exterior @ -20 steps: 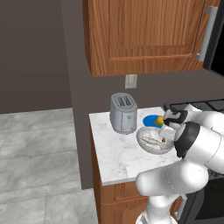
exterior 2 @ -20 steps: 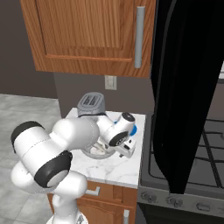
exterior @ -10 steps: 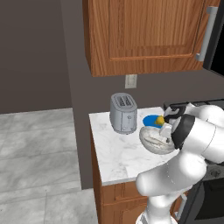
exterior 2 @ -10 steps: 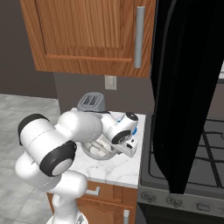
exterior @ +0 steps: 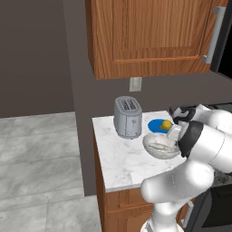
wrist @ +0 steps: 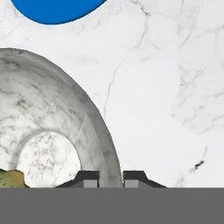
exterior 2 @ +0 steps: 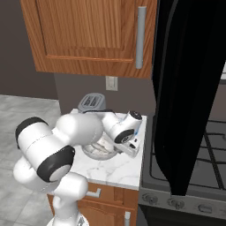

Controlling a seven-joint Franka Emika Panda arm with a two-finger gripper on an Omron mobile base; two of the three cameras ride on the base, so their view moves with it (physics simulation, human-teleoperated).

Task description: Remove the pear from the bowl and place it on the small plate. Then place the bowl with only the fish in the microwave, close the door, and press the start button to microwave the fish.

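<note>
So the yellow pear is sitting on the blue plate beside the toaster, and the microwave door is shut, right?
Not quite. The pear is on the small plate beside the toaster, but the door hangs wide open, as the right base view shows.

- We see a wide shallow pale grey-white bowl (wrist: 52, 113) with a marbled, stone-like, matt surface.
- We see the white marble countertop (wrist: 166, 87) as smooth, with fine grey veins.
- We note a flat bright blue round plate (wrist: 57, 11) in one plain colour, smooth and without shine.
- We see a brushed-metal grey toaster (exterior: 127, 117) with a dull sheen.
- We see brown wooden wall cabinets (exterior: 149, 34) with visible grain and a satin grey metal handle (exterior 2: 141, 37).
- We see the big black microwave door (exterior 2: 187, 88) as glossy.
</note>
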